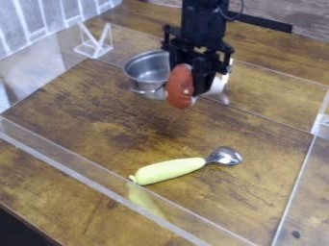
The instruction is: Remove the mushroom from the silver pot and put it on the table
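The mushroom (182, 86) hangs sideways above the table (90, 115), its reddish-brown cap facing the camera and its white stem (214, 83) pointing right. My black gripper (195, 69) points down and is shut on the mushroom. The silver pot (148, 70) stands just left of and behind the gripper, at the back of the table, with nothing showing inside it.
A spoon with a yellow-green handle (183, 167) lies on the planks toward the front. Clear acrylic walls (77, 163) border the table in front and on the left. A small white upright piece (92, 40) stands at the back left.
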{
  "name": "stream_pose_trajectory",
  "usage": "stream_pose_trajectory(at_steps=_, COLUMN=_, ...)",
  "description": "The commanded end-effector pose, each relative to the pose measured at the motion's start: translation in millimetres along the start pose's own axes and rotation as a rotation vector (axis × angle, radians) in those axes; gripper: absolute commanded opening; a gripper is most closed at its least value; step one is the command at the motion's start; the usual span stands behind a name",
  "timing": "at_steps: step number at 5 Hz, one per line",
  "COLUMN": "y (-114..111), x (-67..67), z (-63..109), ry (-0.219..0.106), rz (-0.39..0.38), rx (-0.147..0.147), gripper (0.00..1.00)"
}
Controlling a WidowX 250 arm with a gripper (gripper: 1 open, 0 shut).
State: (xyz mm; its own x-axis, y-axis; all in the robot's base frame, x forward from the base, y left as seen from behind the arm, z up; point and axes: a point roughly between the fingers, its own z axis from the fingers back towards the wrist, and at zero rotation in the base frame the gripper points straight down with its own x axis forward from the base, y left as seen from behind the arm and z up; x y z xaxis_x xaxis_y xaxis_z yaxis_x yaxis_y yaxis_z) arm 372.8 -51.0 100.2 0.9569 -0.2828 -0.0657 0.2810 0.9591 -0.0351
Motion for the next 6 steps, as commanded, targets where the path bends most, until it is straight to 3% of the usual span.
stream_pose_trajectory(at_steps=1, y=3.6, x=3.4, z=3.4, ry=-0.039, rz=0.012, rx=0.007, gripper=0.00)
stream_pose_trajectory(at_steps=3, y=23.0, x=12.6, z=-14.9, ry=-0.022, rz=-0.049, rx=0.015, gripper=0.00)
stream_pose_trajectory(at_steps=6, y=28.1, x=10.7, z=3.1, ry=-0.020, rz=-0.123, rx=0.011, gripper=0.00)
